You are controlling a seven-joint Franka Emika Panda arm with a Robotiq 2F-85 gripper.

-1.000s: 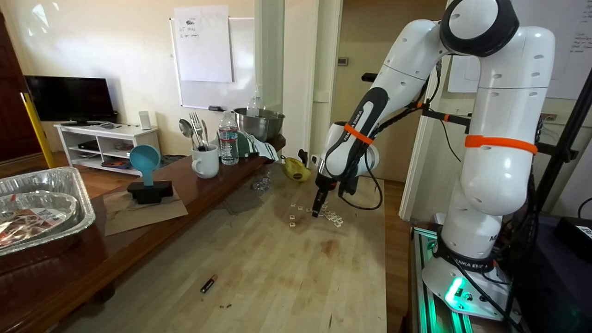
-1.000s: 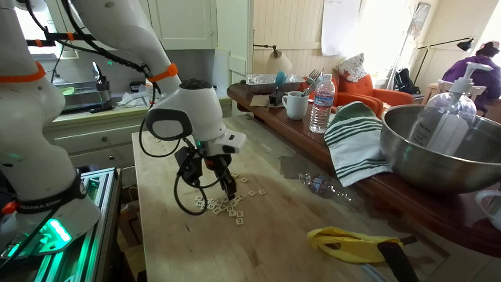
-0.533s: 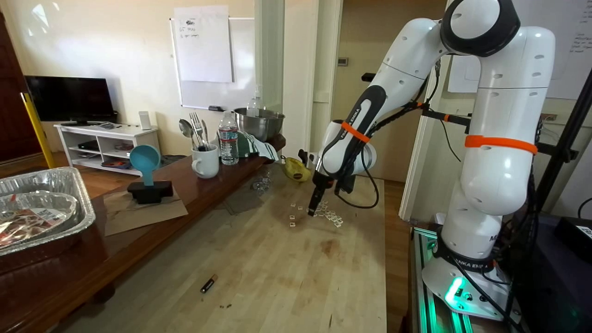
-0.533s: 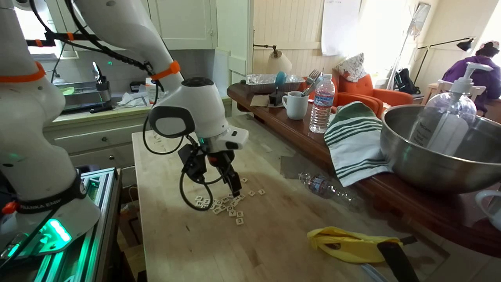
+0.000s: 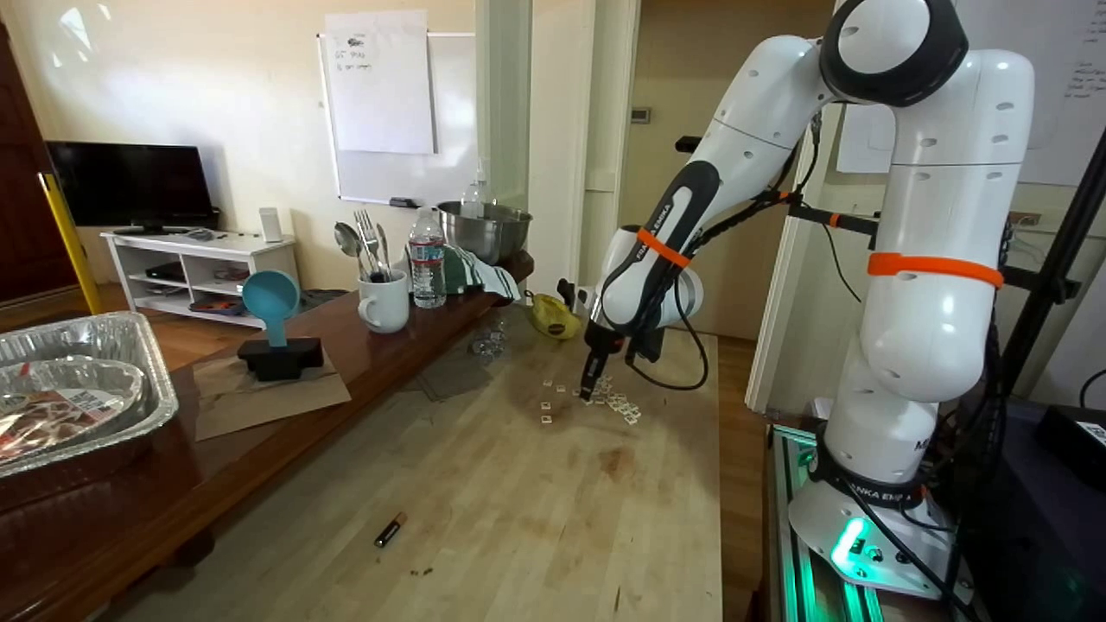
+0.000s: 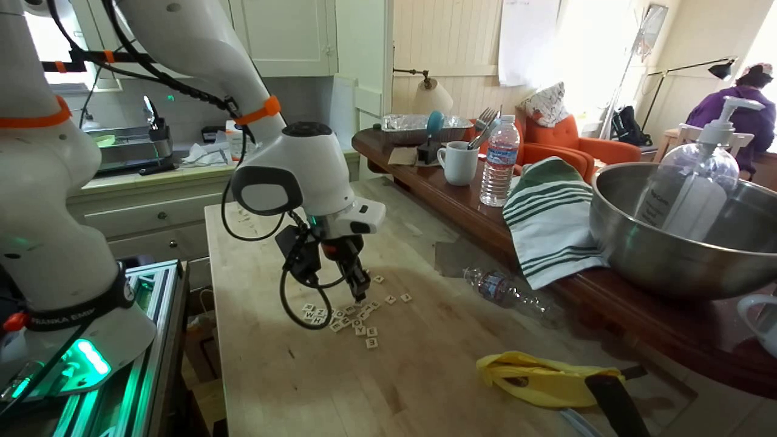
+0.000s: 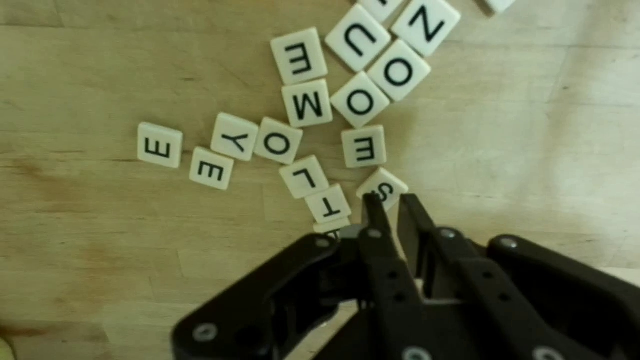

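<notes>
While letter tiles [image 7: 307, 103] lie on the bench [image 6: 340, 388], the claw [image 7: 390, 198], jaws slightly parted (holding nothing), sits right by the S tile [image 7: 381, 181].

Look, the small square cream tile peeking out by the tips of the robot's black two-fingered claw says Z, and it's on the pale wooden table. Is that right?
Not quite: the small square cream tile by the tips of the black two-fingered claw says S, not Z, as the wrist view shows. It is indeed on the pale wooden table.
</notes>
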